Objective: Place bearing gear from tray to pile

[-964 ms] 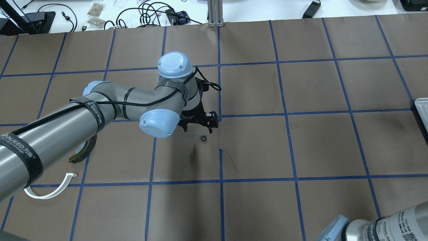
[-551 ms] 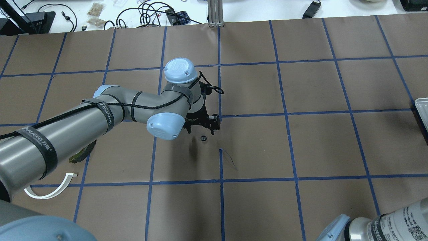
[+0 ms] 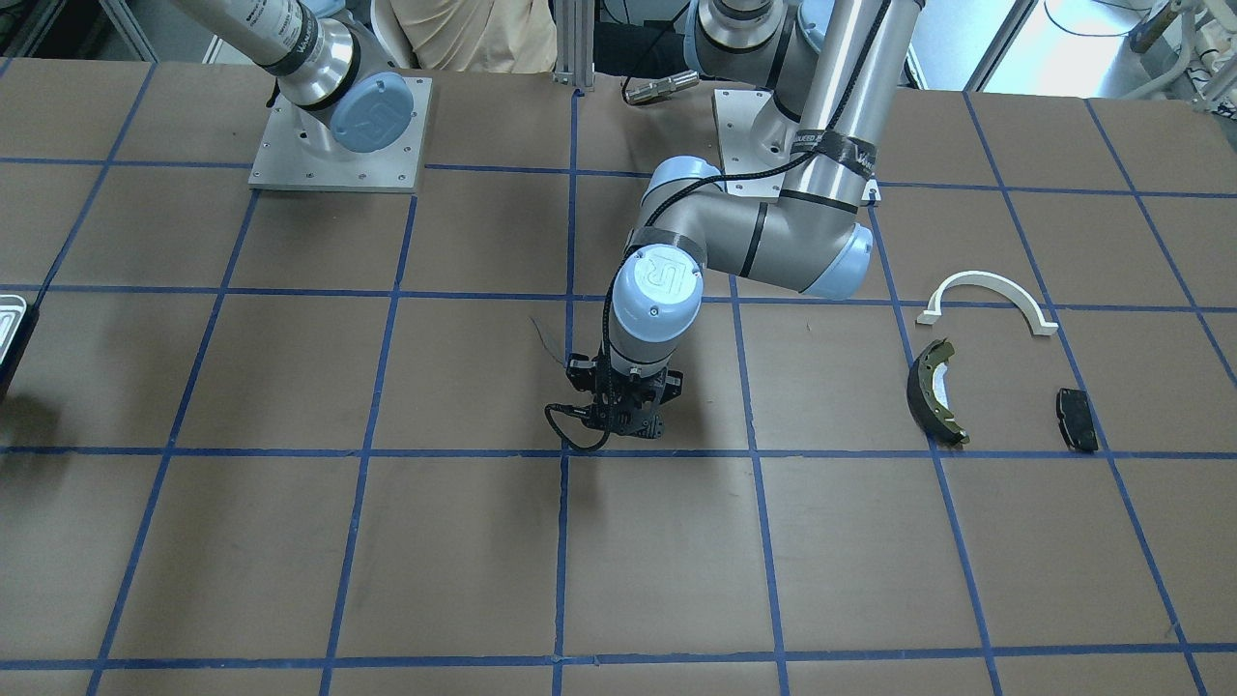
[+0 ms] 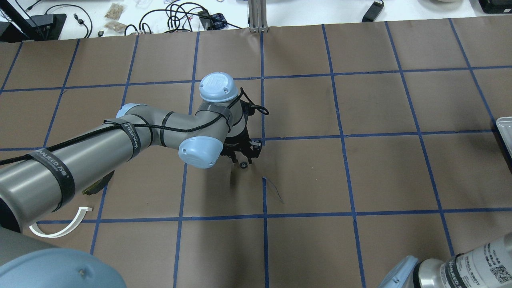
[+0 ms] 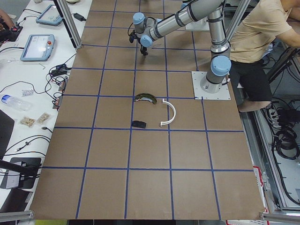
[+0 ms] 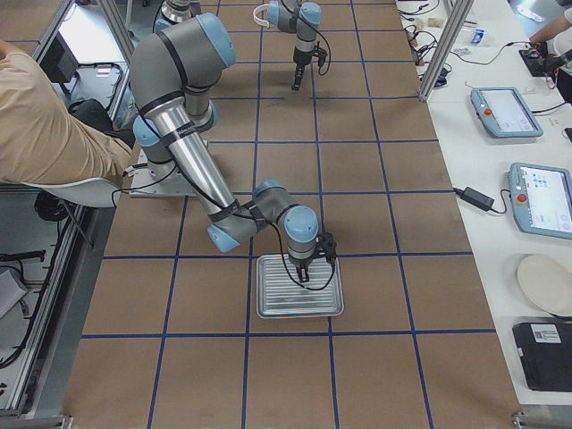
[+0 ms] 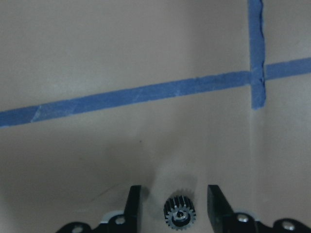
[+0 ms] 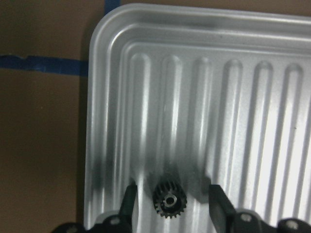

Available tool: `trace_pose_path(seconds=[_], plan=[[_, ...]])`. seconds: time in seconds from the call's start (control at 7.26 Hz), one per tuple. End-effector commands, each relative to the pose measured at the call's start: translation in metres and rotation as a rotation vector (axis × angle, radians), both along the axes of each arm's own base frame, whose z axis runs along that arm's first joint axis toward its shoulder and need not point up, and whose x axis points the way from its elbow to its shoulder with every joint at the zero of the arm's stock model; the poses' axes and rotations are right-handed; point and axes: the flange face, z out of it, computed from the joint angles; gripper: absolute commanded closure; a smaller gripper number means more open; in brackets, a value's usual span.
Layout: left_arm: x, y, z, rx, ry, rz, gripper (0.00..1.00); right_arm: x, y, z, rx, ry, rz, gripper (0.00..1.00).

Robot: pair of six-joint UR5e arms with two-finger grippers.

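1 ribbed silver metal tray [image 6: 286,304], 2 small black toothed gears [image 7: 180,213] [image 8: 170,200] (one in it), 1 white plastic arch [image 3: 981,278], 1 olive-grey brake shoe [image 3: 923,387], 1 black rectangular pad [image 3: 1077,419].

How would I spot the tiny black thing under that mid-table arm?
Find the left gripper near the brown table's middle, beside a blue tape crossing. Between its open fingers lies a small black toothed gear on the tabletop; the other gear lies in the silver tray.

Legible only "WANJEED" on the black strap [image 4: 132,136] around the left arm [image 4: 92,150], and "UR" on its blue joint cap [image 4: 216,85].
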Motion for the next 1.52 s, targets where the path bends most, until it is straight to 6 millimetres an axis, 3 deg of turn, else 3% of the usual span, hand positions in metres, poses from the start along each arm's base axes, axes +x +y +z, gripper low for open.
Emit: trace_pose_path(seconds=[0.0,0.14,0.28,0.41,0.69,0.83,0.96,1.1,1.24,1.38], plan=[[0.0,0.001,-0.002,0.007,-0.004,-0.001,0.45,-0.002,0.0,0.003,0.008,0.003,0.01,0.49],[0.0,0.001,-0.001,0.007,-0.005,-0.001,0.51,-0.001,0.0,0.005,0.007,0.004,0.01,0.49],[0.0,0.0,0.0,0.006,-0.007,-0.001,0.89,-0.001,0.0,0.004,0.002,0.006,0.013,0.5],[0.0,0.0,0.0,0.007,-0.01,-0.001,1.0,0.0,0.0,0.003,0.005,0.003,0.013,0.54],[0.004,-0.01,0.023,-0.038,0.001,-0.003,1.0,-0.001,0.0,0.004,0.004,0.004,0.015,0.87],[0.016,-0.024,0.039,-0.04,-0.002,0.02,1.0,-0.001,0.0,0.005,0.003,0.005,0.015,0.94],[0.051,-0.054,0.077,-0.017,-0.021,0.082,1.0,-0.002,-0.001,0.007,0.0,0.009,0.015,0.99],[0.095,-0.087,0.121,0.016,-0.02,0.088,1.0,-0.005,-0.003,0.022,-0.014,0.028,0.013,1.0],[0.156,-0.112,0.16,0.044,-0.006,0.069,1.0,0.001,-0.008,0.043,-0.04,0.042,0.022,1.0],[0.217,-0.124,0.18,0.048,-0.026,0.069,1.0,0.021,-0.015,0.051,-0.036,0.031,0.036,1.0]])
